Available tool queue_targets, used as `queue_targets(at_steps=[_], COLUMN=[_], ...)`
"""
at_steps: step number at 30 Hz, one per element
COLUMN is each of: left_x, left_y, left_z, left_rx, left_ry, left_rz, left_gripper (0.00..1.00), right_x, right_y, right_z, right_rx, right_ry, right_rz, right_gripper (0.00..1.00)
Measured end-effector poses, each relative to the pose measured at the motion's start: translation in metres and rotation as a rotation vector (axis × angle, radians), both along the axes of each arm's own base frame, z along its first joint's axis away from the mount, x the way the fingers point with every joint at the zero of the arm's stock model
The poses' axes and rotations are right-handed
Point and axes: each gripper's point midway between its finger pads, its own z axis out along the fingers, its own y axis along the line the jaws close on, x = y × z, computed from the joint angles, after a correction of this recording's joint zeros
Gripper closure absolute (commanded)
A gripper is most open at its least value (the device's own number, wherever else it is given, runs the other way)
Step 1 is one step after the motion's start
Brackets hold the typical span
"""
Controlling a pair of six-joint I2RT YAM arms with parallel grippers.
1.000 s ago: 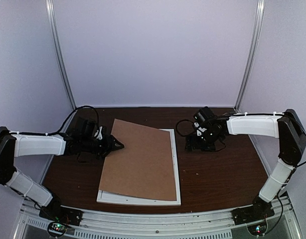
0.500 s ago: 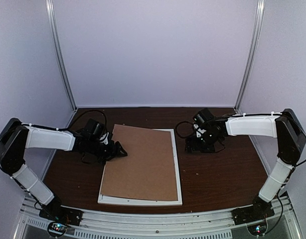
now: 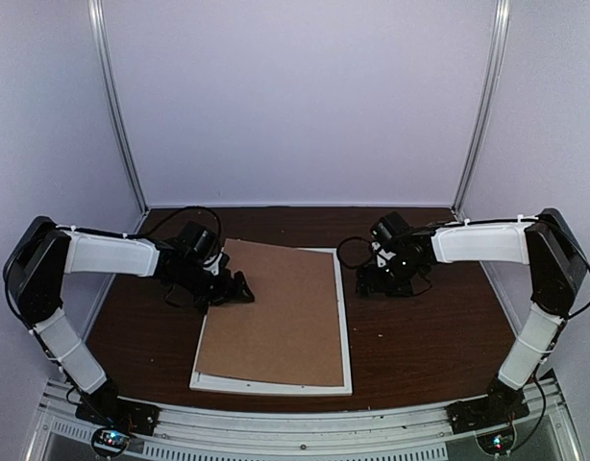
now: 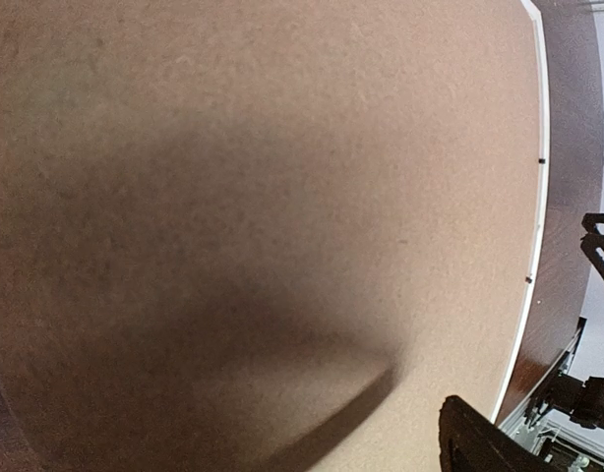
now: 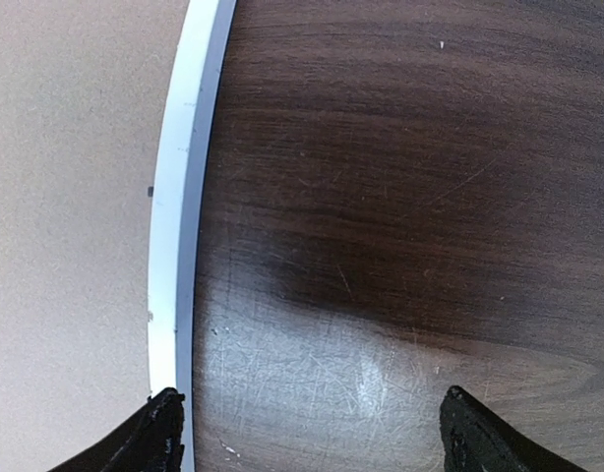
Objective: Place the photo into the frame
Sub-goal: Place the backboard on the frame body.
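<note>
The white frame [image 3: 345, 331] lies flat on the table, and a plain brown backing board [image 3: 276, 312] covers nearly all of it. The photo is hidden. My left gripper [image 3: 239, 289] hangs low over the board's far left edge, open and holding nothing. In the left wrist view the board [image 4: 282, 147] fills the picture, with one finger [image 4: 474, 442] at the bottom right and the frame's rail [image 4: 538, 197] beyond. My right gripper [image 3: 375, 281] hovers open over bare wood just right of the frame's rail [image 5: 179, 197]. Nothing lies between its fingertips [image 5: 159, 433].
The dark wooden table [image 3: 420, 327] stretches right of the frame to the booth's side walls. Metal posts [image 3: 473, 125] stand at the back corners. The arm bases sit on the aluminium rail [image 3: 295, 427] at the near edge.
The backing board, tilted up on its left side a second ago, is now lower on that side but still raised above the frame. My left gripper has let it go, opened and moved down. The right arm stayed put.
</note>
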Motion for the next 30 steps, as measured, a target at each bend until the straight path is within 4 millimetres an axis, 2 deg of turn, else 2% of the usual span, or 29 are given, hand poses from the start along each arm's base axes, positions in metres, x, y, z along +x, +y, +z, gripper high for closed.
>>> queue_targets(at_steps=[5, 16, 30], left_x=[-0.001, -0.006, -0.001], left_y=[0.002, 0.017, 0.028], left_z=[-0.004, -0.012, -0.007], left_rx=[0.045, 0.152, 0.242], left_ry=[0.013, 0.018, -0.017], left_rz=[-0.031, -0.059, -0.075], left_gripper=[0.02, 0.02, 0.02], right_x=[0.001, 0.001, 0.002], right_y=[0.002, 0.004, 0.005], right_z=[-0.002, -0.005, -0.005], right_rx=[0.005, 0.014, 0.017], right_ry=[0.001, 0.008, 0.004], right_rz=[0.002, 0.007, 0.008], right_gripper=[0.11, 0.11, 0.11])
